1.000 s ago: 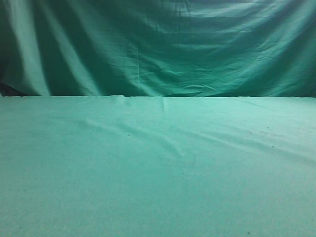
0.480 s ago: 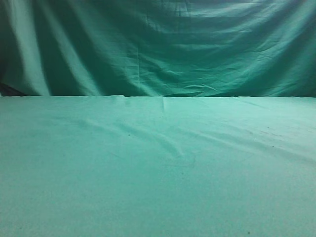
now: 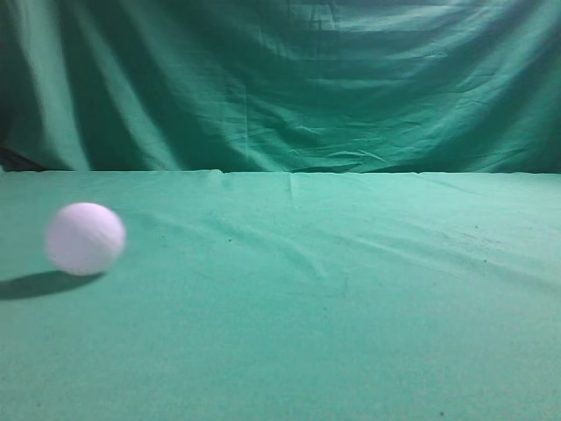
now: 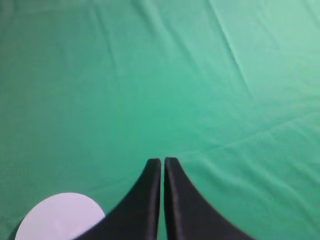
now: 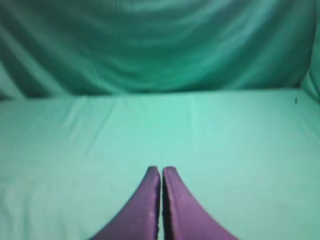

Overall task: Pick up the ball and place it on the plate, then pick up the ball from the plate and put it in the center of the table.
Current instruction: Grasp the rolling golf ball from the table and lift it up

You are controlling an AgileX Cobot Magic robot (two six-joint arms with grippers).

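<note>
Green cloth, slightly wrinkled, covers the bench (image 3: 351,333), and a darker green curtain (image 3: 289,88) hangs in folds behind its far edge. On the left side of the exterior view sits the ball (image 3: 85,239), white and a little blurred, resting on the cloth with its dark shadow (image 3: 39,285) spreading to the left of it. No arm shows in that view.

From the left wrist view, the left gripper (image 4: 163,161) points out over the cloth, its two black fingers (image 4: 150,200) pressed together with only a hairline seam between them and nothing pinched. The ball appears again at the lower left corner of this view, partly cut off by the picture's edge, just beside the left finger's base; whether it touches the finger cannot be told.

In the right wrist view, the right gripper (image 5: 161,169) is likewise closed, its dark, purplish-looking fingers (image 5: 175,210) meeting along a thin line and holding nothing. It points toward the curtain across bare cloth, with creases running away from it. The ball does not show in that view.
</note>
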